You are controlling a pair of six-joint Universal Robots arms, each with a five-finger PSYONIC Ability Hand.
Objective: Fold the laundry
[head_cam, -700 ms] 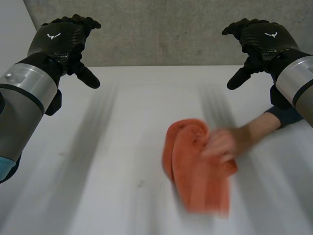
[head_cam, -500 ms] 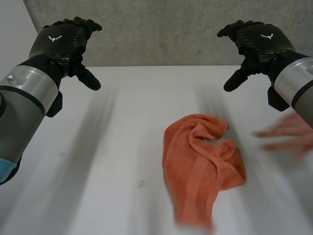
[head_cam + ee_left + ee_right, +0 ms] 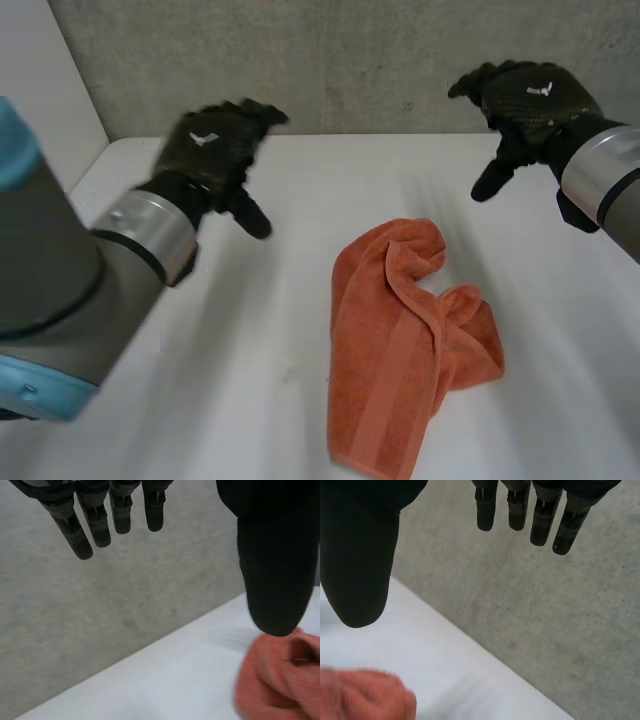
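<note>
White table (image 3: 250, 330) bears a rumpled towel (image 3: 390, 340) toward its front edge, while left hand (image 3: 210, 150) and right hand (image 3: 530, 100) hover open near the back edge, seemingly clear of it.

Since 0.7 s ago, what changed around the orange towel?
A person's hand let go of the crumpled orange terry towel and withdrew rightward. The black left hand swung inward toward the towel. The black right hand stayed raised, open; the towel stayed on the white table.
</note>
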